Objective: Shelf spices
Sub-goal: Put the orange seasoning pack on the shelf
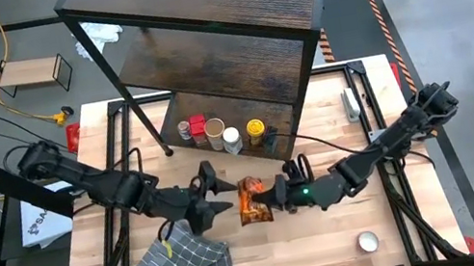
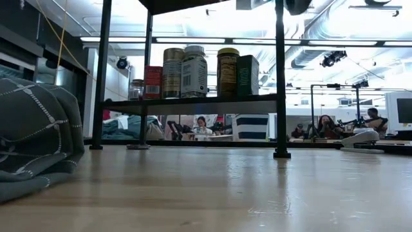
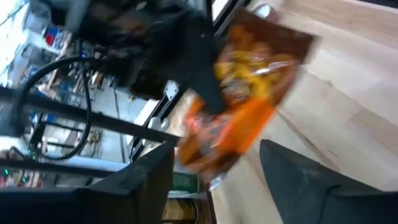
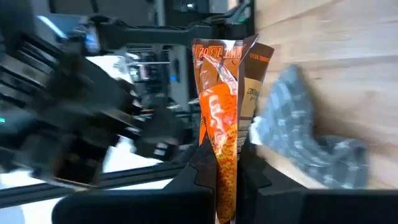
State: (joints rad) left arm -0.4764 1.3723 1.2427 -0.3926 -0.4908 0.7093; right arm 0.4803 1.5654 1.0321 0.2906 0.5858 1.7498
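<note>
An orange snack-like packet (image 1: 250,200) hangs in the air over the table's middle, between both grippers. My right gripper (image 1: 270,196) comes from the right and is shut on it. My left gripper (image 1: 222,192) is open just left of the packet; in the left wrist view its fingers (image 3: 149,180) stand on either side of the packet's near end (image 3: 217,149). Whether they touch it I cannot tell. Several spice jars (image 1: 232,139) stand in a row on the lowest board of the dark wood shelf (image 1: 226,17), as the low view also shows (image 2: 193,71). My right gripper pinches the packet between its two fingers (image 4: 252,177) at one end (image 4: 227,163). It comes roughly level from the table's right side. The packet sticks out ahead of the fingers toward the left gripper, lifted clear of the table.
A grey checked cloth (image 1: 186,259) lies crumpled near the table's front left and fills the low view's left (image 2: 35,135). A small round white-topped tin (image 1: 368,242) sits at front right. The shelf's black legs (image 2: 280,84) stand on the far half of the table.
</note>
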